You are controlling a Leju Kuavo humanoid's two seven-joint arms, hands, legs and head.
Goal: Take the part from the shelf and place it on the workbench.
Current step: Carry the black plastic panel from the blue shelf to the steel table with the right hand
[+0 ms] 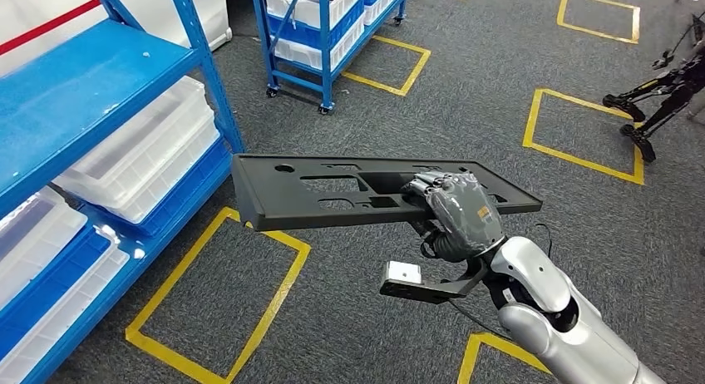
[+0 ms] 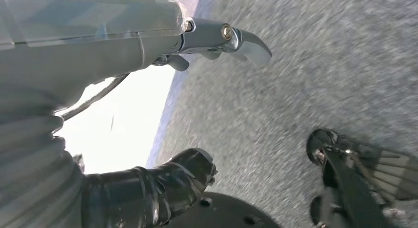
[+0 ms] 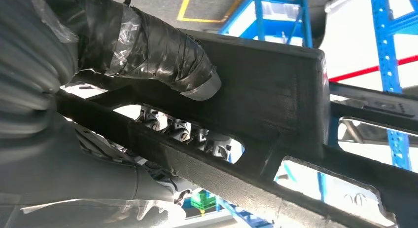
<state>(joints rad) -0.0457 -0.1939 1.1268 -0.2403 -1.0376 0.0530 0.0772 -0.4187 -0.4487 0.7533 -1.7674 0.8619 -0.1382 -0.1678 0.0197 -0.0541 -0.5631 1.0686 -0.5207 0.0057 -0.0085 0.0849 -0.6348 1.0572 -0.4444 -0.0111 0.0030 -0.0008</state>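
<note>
The part [image 1: 332, 189] is a long, flat black plastic panel with several cutouts. It is held level above the grey floor, its long axis running left to right in the head view. My right hand [image 1: 457, 214] grips it near its right half, fingers over the near edge. In the right wrist view the taped thumb [image 3: 162, 55] presses one face of the part [image 3: 286, 90] and fingertips [image 3: 182, 132] show through a slot. My left hand [image 2: 113, 45] hangs over the floor with its fingers apart from the thumb and nothing in it.
A blue shelf [image 1: 100, 76] with white bins [image 1: 141, 160] stands close on the left, near the part's left end. A blue wheeled rack [image 1: 324, 35] stands further back. Yellow taped squares [image 1: 224, 292] mark the floor. A dark legged machine [image 1: 657, 101] is at the far right.
</note>
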